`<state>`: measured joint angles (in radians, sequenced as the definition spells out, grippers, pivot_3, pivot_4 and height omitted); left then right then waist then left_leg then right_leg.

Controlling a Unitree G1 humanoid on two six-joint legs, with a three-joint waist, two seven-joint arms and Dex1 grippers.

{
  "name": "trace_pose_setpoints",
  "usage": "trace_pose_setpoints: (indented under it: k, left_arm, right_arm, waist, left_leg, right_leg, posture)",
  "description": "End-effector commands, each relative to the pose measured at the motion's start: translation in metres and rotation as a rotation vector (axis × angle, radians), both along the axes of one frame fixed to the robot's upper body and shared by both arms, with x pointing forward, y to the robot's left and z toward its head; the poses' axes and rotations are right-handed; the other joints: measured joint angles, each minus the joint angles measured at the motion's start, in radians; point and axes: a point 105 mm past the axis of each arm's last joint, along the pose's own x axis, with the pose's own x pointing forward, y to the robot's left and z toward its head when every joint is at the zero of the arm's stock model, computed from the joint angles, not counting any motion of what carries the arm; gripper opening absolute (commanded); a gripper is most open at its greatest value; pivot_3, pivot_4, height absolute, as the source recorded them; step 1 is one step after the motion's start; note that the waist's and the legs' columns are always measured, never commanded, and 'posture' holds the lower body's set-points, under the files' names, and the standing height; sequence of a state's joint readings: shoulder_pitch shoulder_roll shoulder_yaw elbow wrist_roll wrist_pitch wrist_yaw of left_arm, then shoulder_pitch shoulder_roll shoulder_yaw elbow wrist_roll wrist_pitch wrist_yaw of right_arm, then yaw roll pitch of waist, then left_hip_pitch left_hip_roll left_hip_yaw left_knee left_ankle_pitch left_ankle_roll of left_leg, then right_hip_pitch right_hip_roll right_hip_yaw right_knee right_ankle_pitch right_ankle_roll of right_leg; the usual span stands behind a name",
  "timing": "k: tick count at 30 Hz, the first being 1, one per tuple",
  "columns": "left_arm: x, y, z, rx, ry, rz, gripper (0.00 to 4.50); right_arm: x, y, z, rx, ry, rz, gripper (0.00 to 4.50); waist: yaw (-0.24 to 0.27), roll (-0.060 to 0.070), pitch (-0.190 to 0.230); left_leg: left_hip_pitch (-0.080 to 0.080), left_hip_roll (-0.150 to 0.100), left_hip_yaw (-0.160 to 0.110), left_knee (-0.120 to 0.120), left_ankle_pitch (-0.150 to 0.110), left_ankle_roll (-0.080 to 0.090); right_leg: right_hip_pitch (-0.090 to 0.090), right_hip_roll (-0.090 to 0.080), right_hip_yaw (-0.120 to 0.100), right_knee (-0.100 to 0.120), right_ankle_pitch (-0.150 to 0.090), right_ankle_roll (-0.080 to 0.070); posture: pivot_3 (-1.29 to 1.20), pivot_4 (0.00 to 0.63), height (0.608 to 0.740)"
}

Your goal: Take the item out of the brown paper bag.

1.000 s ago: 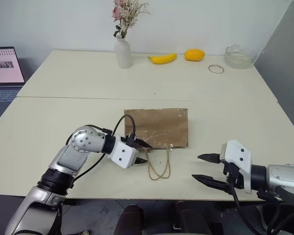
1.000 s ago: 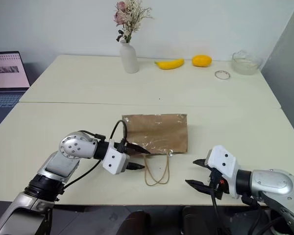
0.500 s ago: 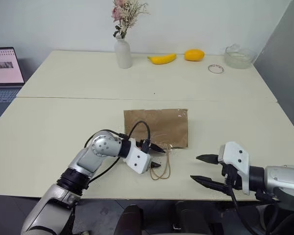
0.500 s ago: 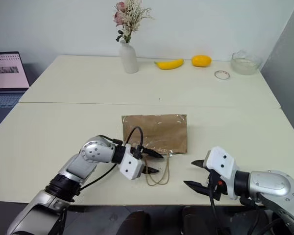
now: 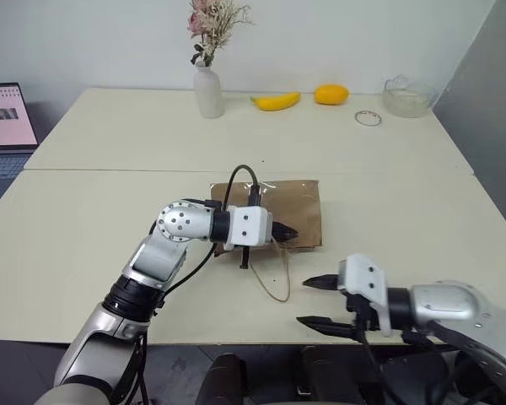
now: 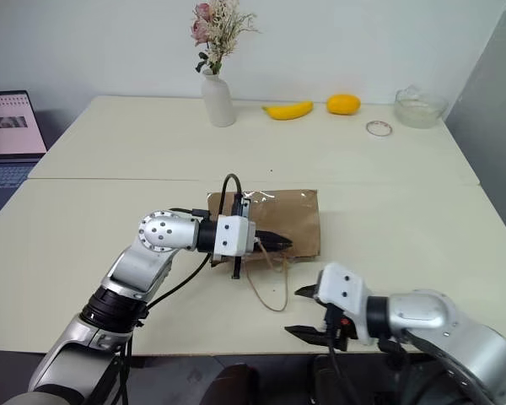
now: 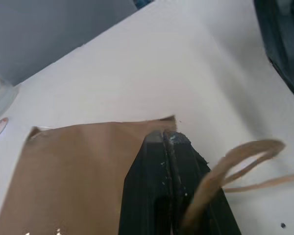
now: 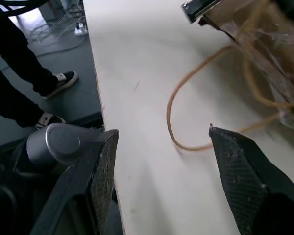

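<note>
Left gripper newly swung onto brown paper bag mouth, fingers pinched on one of its handles — lift gently; right gripper agape, empty.

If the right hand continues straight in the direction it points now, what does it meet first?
Probably the tan loop handle lying on the table just ahead of the open right hand. Beyond it is the brown paper bag, pinched at one of its handles by the left hand. Depth is uncertain.
</note>
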<state>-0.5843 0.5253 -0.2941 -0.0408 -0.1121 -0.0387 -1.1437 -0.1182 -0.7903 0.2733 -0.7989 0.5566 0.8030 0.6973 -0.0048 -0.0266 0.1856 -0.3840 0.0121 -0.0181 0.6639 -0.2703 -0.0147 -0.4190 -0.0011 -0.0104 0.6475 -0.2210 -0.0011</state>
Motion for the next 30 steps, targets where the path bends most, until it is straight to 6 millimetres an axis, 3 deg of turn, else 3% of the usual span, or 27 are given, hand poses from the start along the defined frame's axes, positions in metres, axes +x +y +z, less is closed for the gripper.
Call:
trace_pose_setpoints:
  k: [1,8,9,12,18,27,30]
  left_arm:
    - [-0.003,0.003,0.013,-0.019,-0.040,0.008,0.02]
    - [-0.001,0.006,0.016,-0.013,-0.049,0.025,0.02]
    - [-0.001,0.007,0.017,-0.013,-0.052,0.028,0.01]
    - [0.001,0.007,0.021,-0.025,-0.057,0.037,0.00]
    - [0.013,0.013,0.025,-0.007,-0.083,0.070,0.00]
    - [0.054,0.022,0.052,-0.102,-0.085,0.254,0.00]
    - [0.070,0.023,0.071,-0.162,-0.084,0.316,0.00]
  right_arm:
    - [0.013,0.018,-0.006,0.001,-0.041,0.017,3.09]
    - [0.028,0.035,-0.029,-0.031,-0.017,0.008,3.09]
    - [0.030,0.036,-0.032,-0.036,-0.012,-0.001,2.91]
    - [0.036,0.035,-0.039,-0.052,-0.002,-0.034,2.12]
    - [0.035,0.033,-0.048,-0.104,-0.010,-0.031,0.03]
    - [0.033,0.039,-0.062,-0.144,-0.056,-0.033,0.03]
    - [0.033,0.038,-0.069,-0.166,-0.058,-0.029,0.03]
  waist:
    - [-0.002,0.000,0.000]
    - [0.001,0.000,0.000]
    - [0.002,0.000,0.000]
    - [0.001,0.000,0.000]
    - [0.001,0.000,0.000]
    - [0.000,-0.001,-0.001]
    - [-0.001,-0.001,-0.001]
  left_leg:
    - [0.000,0.000,0.000,0.000,0.000,0.000]
    - [-0.001,0.000,-0.003,0.000,0.000,0.000]
    - [0.000,0.000,-0.004,0.000,0.000,0.000]
    - [0.000,0.000,-0.004,0.000,0.000,0.000]
    - [0.000,0.000,-0.005,0.000,0.000,0.000]
    - [0.000,0.000,-0.004,0.001,0.000,0.000]
    - [0.001,0.000,-0.005,0.001,0.000,0.000]
  right_leg:
    - [0.000,0.000,0.000,0.000,0.000,0.000]
    - [0.000,0.000,0.000,0.000,0.000,0.000]
    - [0.000,0.000,0.000,0.000,0.000,0.000]
    - [0.000,-0.001,0.000,0.001,0.000,0.000]
    - [0.000,0.000,0.000,0.001,0.000,0.000]
    - [0.000,0.000,0.000,0.002,0.000,0.000]
    - [0.000,0.000,0.000,0.002,0.000,0.000]
  posture:
    - [0.00,0.150,0.740]
    - [0.00,0.150,0.740]
    - [0.00,0.150,0.740]
    - [0.00,0.150,0.740]
    - [0.00,0.150,0.740]
    - [0.00,0.150,0.740]
    - [0.00,0.150,0.740]
